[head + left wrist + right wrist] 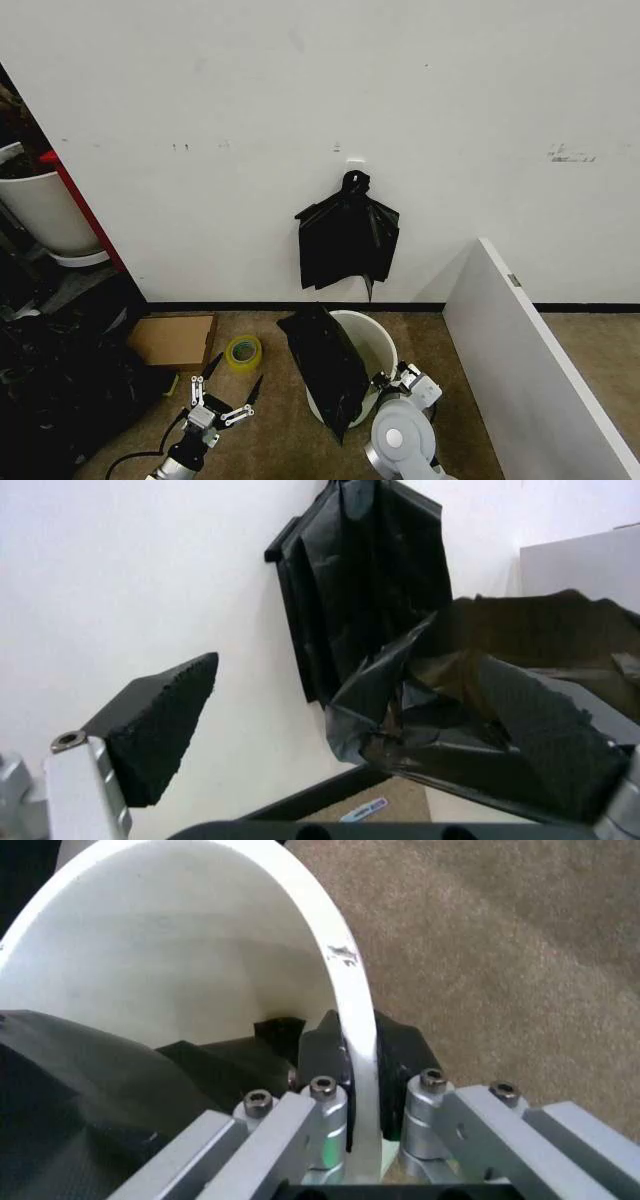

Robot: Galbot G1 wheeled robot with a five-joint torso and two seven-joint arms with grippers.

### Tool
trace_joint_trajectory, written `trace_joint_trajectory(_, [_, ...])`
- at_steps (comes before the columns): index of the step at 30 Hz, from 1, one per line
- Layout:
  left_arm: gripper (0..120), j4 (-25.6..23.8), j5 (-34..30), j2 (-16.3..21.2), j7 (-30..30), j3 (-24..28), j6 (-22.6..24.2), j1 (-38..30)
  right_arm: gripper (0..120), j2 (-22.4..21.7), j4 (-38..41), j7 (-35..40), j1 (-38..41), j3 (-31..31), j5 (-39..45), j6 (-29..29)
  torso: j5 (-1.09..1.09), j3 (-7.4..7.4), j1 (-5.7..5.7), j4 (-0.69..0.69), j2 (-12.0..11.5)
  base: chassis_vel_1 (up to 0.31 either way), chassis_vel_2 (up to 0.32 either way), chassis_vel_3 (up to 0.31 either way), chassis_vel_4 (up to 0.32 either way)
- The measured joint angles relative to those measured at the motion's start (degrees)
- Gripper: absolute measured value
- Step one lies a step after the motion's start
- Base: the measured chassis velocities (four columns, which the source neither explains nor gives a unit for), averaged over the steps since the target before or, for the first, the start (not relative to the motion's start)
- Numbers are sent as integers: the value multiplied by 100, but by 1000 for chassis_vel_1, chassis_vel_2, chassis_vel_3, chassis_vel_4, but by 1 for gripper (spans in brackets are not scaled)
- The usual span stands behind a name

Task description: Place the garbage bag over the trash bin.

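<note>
Overhead, from the head camera, the trash bin (370,345) stands on the brown floor near the white wall, and the garbage bag (327,368) is draped over its left rim, part inside and part hanging down the outside. Just above, a bunch of black bags (347,240) hangs from a wall hook. The right gripper (385,381) sits at the bin's near right rim, while the left gripper (228,392) hovers over the floor left of the bin, fingers spread wide and empty. Near it lie a roll of yellow tape (243,351) and a cardboard box (174,340); a white panel (530,365) leans to the right of the bin. Next, the left wrist camera shows that gripper's ridged black fingers (160,731) far apart, with the crumpled garbage bag (440,697) and the hanging bags (365,577) beyond. Lastly, the right wrist camera shows the right gripper (362,1065) pinching the bin's cream rim (345,982) between its black pads, with black plastic (90,1072) lying inside the bin beside it.
</note>
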Motion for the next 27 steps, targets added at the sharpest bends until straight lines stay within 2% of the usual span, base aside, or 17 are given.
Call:
trace_joint_trajectory(7, [100,2,20,-2,0,-11,-3,5,3,-40,-13,-170,-66,-22,5,-71,0,0,0,-1,0,0,0,0,0])
trace_joint_trajectory(10, [100,2,24,-5,-1,-15,-5,11,15,-38,8,-186,-95,-15,48,-85,0,0,0,0,0,0,0,0,0])
trace_joint_trajectory(12, [100,2,25,-5,-3,-17,-6,13,18,-38,8,-186,-101,-15,55,-88,1,0,0,0,0,0,0,0,0])
trace_joint_trajectory(16, [100,-9,26,-4,-8,-26,-7,23,36,-50,-5,-186,-132,-13,55,-95,1,0,0,0,0,0,0,0,0])
trace_joint_trajectory(17, [100,-9,26,-4,-8,-26,-7,23,36,-50,-5,-186,-132,-13,55,-95,1,0,0,0,0,0,0,0,0])
trace_joint_trajectory(21, [100,-29,8,10,-11,-27,-8,22,52,-106,219,-144,-211,26,-5,-87,1,0,0,0,0,0,0,0,0])
trace_joint_trajectory(23, [100,-47,-46,24,-5,-5,-7,19,60,-199,438,-119,-285,37,-233,-34,1,0,0,0,0,0,0,0,0])
trace_joint_trajectory(24, [100,-47,-46,24,-5,-5,-7,19,60,-199,438,-119,-285,37,-233,-34,1,0,0,0,0,0,0,0,0])
trace_joint_trajectory(27, [100,-92,-149,50,53,40,61,20,74,-401,614,-287,-364,51,-957,46,1,0,0,0,0,0,0,0,0])
